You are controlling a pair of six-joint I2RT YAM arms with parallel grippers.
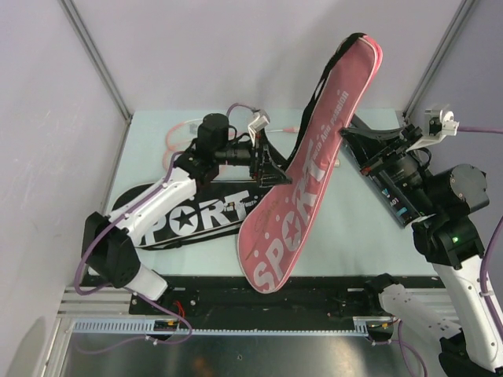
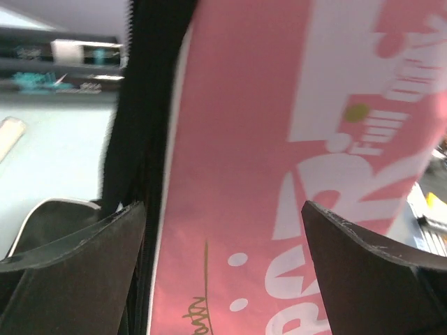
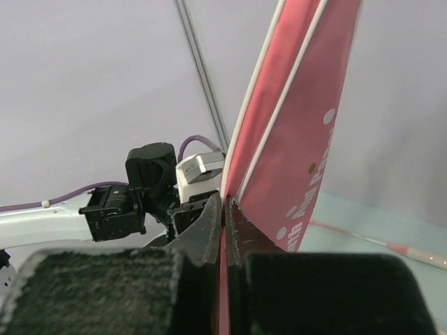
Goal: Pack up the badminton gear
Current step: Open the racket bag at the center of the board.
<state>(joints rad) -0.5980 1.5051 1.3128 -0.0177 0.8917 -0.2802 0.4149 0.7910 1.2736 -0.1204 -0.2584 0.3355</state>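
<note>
A pink racket bag (image 1: 302,184) printed "SPORT" hangs tilted, its lower end in the air over the table front and its top raised at the back. My right gripper (image 1: 344,137) is shut on the bag's right edge; in the right wrist view the gripper (image 3: 225,209) pinches the pink fabric (image 3: 293,139). My left gripper (image 1: 273,169) is open against the bag's left, black-zippered side. In the left wrist view the gripper (image 2: 223,237) has its fingers wide apart, with the pink bag (image 2: 265,139) filling the space ahead. A pink-and-white racket (image 1: 179,133) lies at the back left. No shuttlecock shows.
A black "SPORT" racket bag (image 1: 185,220) lies flat on the table at the left, under my left arm. Dark tubes with teal print (image 1: 393,196) lie at the right, under my right arm, and show in the left wrist view (image 2: 49,77). A thin racket shaft (image 3: 391,244) lies behind the pink bag.
</note>
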